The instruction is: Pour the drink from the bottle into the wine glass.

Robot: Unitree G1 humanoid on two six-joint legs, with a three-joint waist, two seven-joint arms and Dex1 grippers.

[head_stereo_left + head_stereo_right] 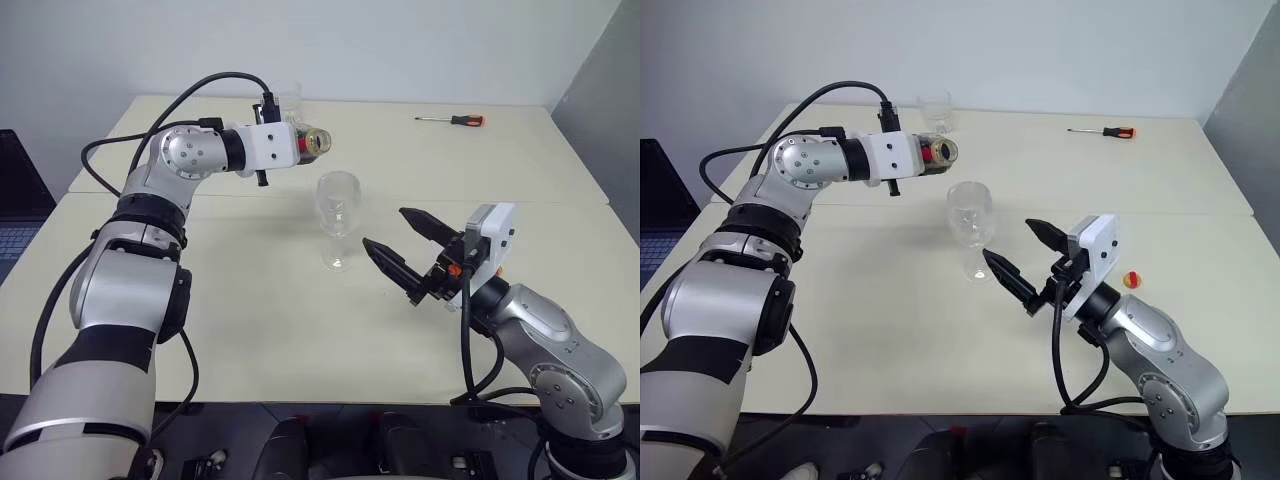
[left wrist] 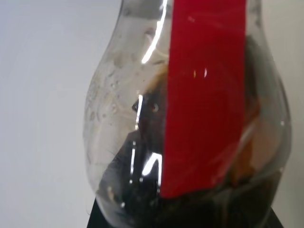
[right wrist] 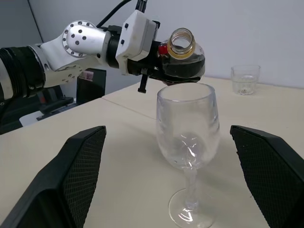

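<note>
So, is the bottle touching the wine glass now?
Apart. In the left eye view the bottle, tilted in the left claw, hangs above and behind the wine glass, with bare table visible between them.

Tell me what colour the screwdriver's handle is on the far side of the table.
The screwdriver has an orange-red handle with a black band, clearest in the left eye view.

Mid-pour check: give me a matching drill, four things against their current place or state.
1 bottle
2 wine glass
3 screwdriver
4 tumbler

a upright, empty, mid-table
b tilted, uncapped, in the left gripper
c lying at the far right of the table
d standing at the far edge

Pairs: 1-b, 2-a, 3-c, 4-d
</note>
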